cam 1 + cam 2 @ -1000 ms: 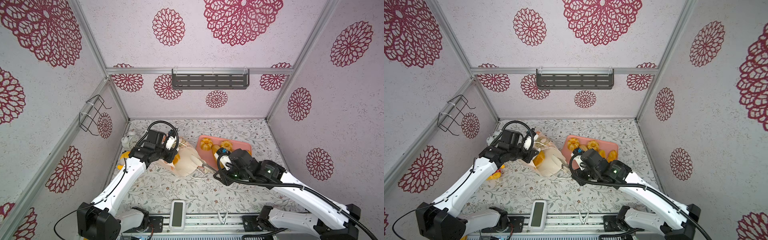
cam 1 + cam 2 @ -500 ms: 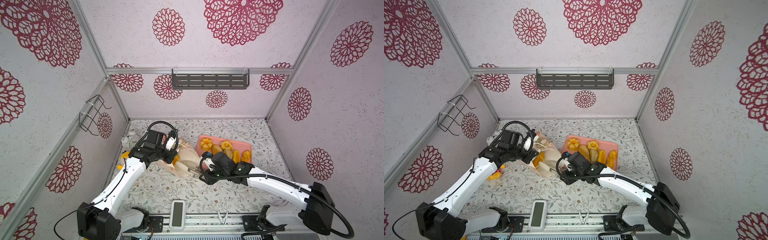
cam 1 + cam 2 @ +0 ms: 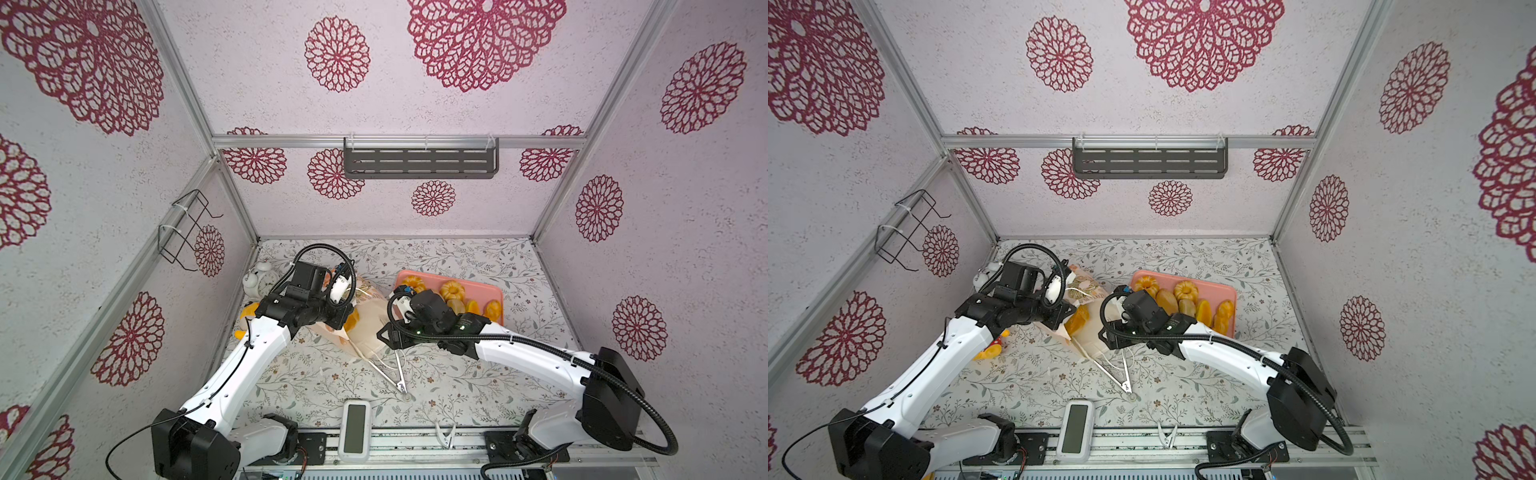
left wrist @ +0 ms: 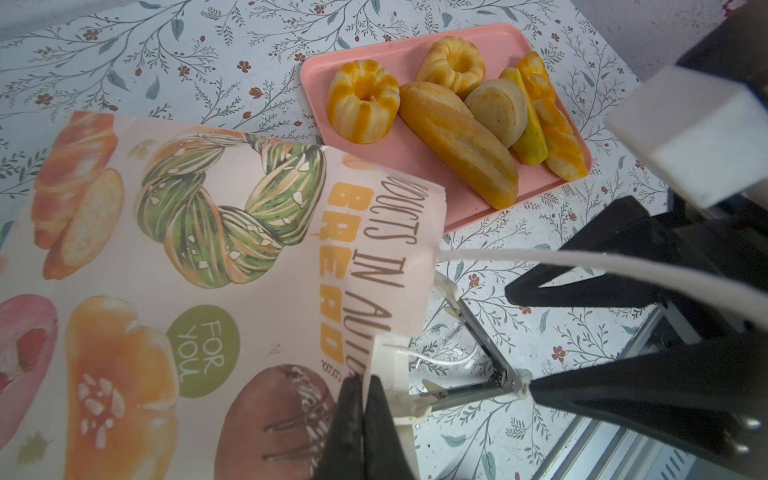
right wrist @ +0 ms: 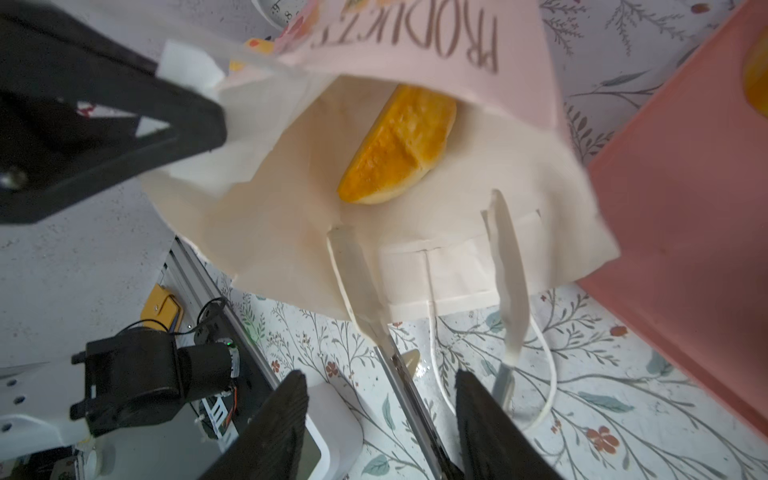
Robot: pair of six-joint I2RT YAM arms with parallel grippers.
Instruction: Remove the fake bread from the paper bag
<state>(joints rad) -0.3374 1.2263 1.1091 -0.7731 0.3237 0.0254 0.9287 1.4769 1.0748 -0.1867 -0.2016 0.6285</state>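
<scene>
The paper bag (image 3: 370, 320) (image 3: 1092, 338) (image 4: 208, 249) lies on its side with its mouth toward the front. My left gripper (image 4: 362, 386) (image 3: 340, 316) is shut on the bag's upper rim and holds the mouth up. One golden fake bread (image 5: 399, 145) (image 3: 1077, 320) lies inside the bag. Several more fake breads (image 3: 451, 289) (image 4: 457, 137) sit on the pink tray (image 3: 496, 293) (image 4: 324, 70). My right gripper (image 5: 380, 386) (image 3: 384, 334) is open just in front of the bag's mouth. Its jaws straddle one arm of the metal tongs (image 5: 357, 274) without gripping it.
The tongs (image 3: 392, 374) (image 3: 1119, 374) lie on the floral table, white tips at the bag's mouth. A white device (image 3: 354, 428) sits at the front edge. An alarm clock (image 3: 259, 282) and a yellow plush (image 3: 247, 311) are at the left wall.
My right gripper has swung left from beside the tray to the bag's mouth, and its jaws have opened. The left gripper has kept its hold on the bag.
</scene>
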